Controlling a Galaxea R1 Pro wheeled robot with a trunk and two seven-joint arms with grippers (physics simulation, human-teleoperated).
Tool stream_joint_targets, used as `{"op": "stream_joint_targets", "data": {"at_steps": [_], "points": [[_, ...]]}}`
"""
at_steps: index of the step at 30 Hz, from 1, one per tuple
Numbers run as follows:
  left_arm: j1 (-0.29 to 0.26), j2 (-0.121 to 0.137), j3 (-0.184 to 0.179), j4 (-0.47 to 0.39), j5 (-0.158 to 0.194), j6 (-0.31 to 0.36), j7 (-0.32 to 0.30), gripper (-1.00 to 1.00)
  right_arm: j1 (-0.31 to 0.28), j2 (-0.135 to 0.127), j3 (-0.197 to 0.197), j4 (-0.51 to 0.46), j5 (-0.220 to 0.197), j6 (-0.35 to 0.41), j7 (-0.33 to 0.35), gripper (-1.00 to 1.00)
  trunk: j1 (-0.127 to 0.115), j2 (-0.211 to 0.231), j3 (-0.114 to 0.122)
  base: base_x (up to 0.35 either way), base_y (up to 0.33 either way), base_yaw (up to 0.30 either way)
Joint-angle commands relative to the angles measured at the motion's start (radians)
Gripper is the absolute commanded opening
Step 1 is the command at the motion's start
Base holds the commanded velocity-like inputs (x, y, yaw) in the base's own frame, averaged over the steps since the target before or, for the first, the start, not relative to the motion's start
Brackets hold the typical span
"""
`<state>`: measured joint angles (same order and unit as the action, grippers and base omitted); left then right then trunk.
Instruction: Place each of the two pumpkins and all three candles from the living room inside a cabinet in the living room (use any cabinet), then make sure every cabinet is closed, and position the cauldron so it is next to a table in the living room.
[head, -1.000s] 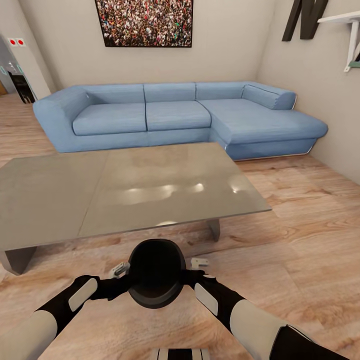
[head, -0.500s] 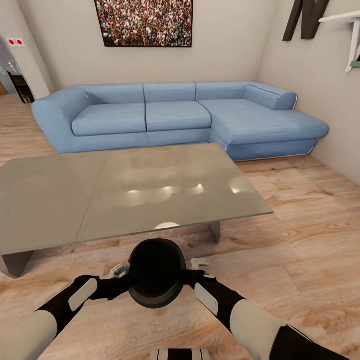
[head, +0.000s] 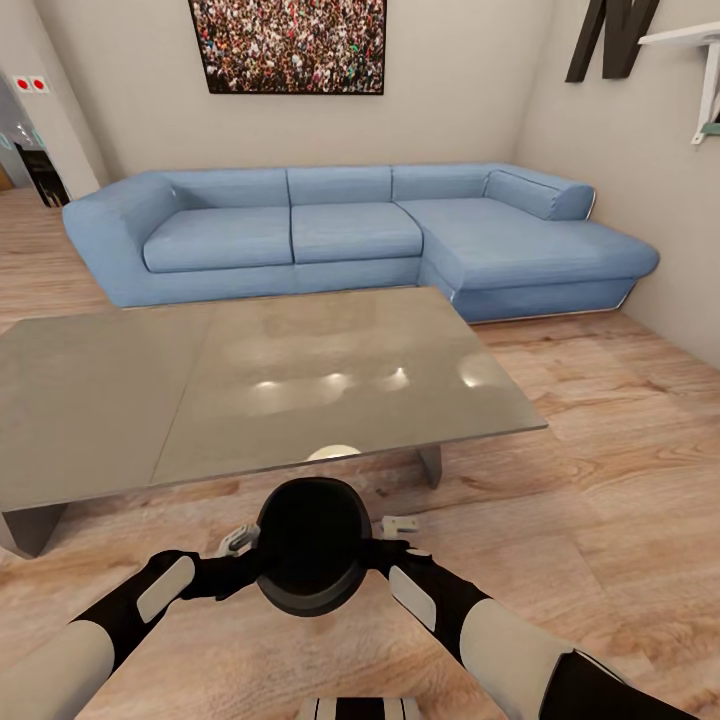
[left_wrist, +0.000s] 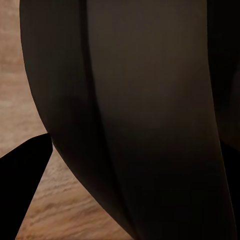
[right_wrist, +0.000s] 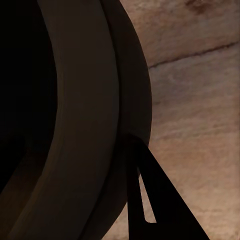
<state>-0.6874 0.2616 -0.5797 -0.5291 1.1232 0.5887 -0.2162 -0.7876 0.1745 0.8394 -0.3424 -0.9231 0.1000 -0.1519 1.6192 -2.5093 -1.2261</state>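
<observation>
Black cauldron (head: 311, 545) is pinched between left gripper (head: 240, 541) and right gripper (head: 398, 527), grey table (head: 240, 385) at 12 o'clock.

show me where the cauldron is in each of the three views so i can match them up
Head view: the cauldron sits low at centre, held between both arms, in front of the table.
Left wrist view: its dark belly covers most of the picture.
Right wrist view: its rim and mouth take up one side.
Shared landmark: the wooden floor, seen beside the cauldron in both wrist views.
</observation>
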Motion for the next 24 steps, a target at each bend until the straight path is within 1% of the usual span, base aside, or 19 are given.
{"op": "stream_joint_targets", "data": {"at_steps": [1,5,7,24], "points": [[-0.001,0.001,-0.003,0.000,0.003,0.000,-0.003,-1.00,-0.001,0.000,0.016,-0.015,-0.013,0.003,0.041,-1.00,0.000,0.000,-0.001,0.000,0.000,0.000],[-0.001,0.001,-0.003,0.000,0.003,0.000,-0.003,-1.00,-0.001,0.000,0.015,-0.015,-0.013,0.003,0.041,-1.00,0.000,0.000,-0.001,0.000,0.000,0.000],[-0.001,0.001,-0.003,0.000,0.002,0.000,-0.003,-1.00,-0.001,0.000,0.016,-0.015,-0.013,0.003,0.041,-1.00,0.001,-0.001,-0.008,0.000,0.000,0.000],[-0.001,0.001,-0.002,0.000,0.003,0.000,-0.002,-1.00,-0.001,0.000,0.015,-0.014,-0.013,0.003,0.041,-1.00,0.001,-0.001,-0.008,0.000,0.000,0.000]]}}
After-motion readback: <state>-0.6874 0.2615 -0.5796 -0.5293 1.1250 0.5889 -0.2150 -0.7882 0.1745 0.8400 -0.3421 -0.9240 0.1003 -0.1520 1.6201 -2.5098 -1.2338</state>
